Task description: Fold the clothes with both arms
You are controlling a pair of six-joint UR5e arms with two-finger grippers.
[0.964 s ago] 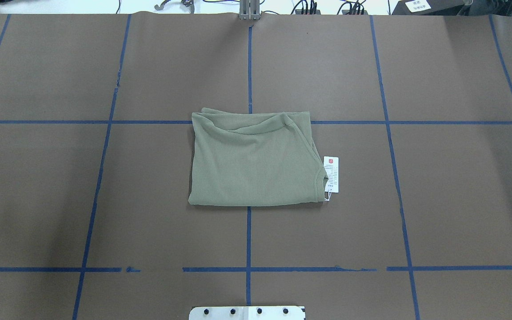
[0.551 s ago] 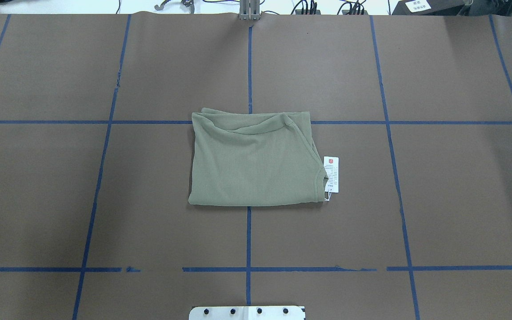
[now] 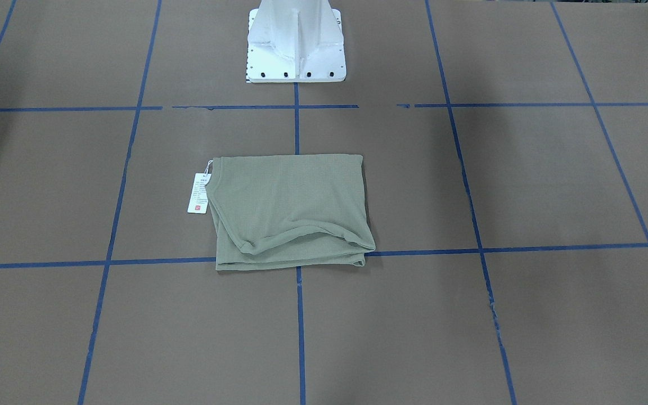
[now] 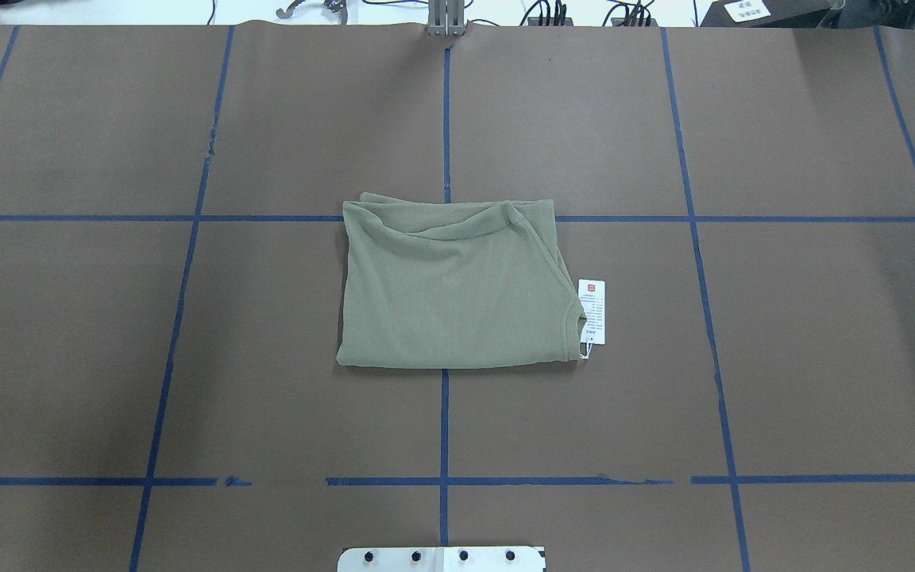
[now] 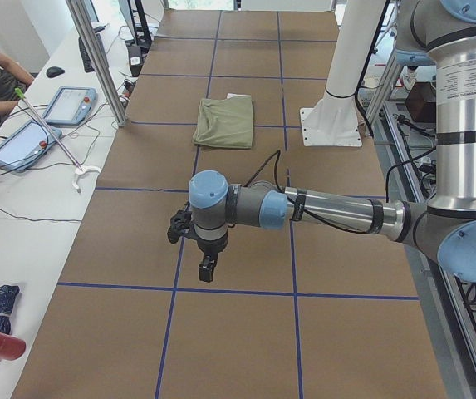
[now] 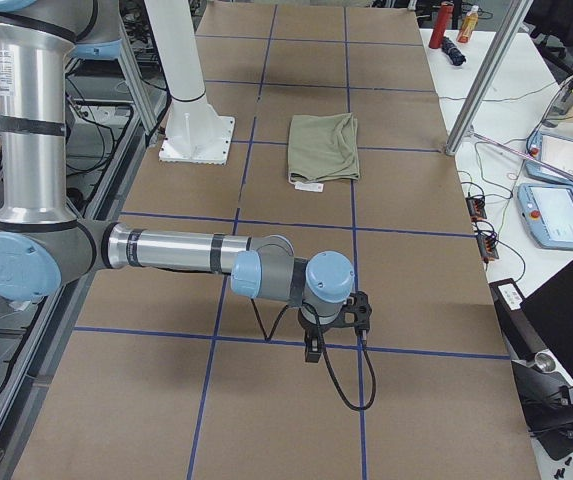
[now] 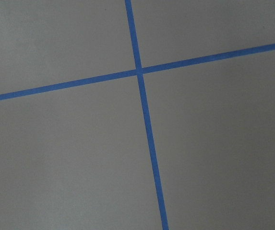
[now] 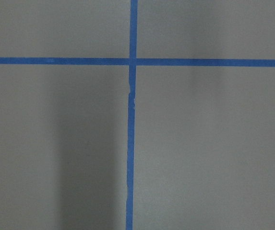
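You have shirt [image 4: 453, 290] folded at bench [image 4: 743, 357] centre, long axis across, hang tag [image 4: 592, 311] on robot's right. Note left hand [image 5: 207, 270] and right hand [image 6: 311, 350] well apart at opposite ends, neither nearer; released or clenched, cannot tell.

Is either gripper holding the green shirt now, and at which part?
Nothing is held. The shirt lies folded on the table, well apart from the left gripper and the right gripper.

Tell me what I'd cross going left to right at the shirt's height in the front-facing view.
In order: first blue tape line → white hang tag → folded sage-green shirt → second blue tape line → third blue tape line.
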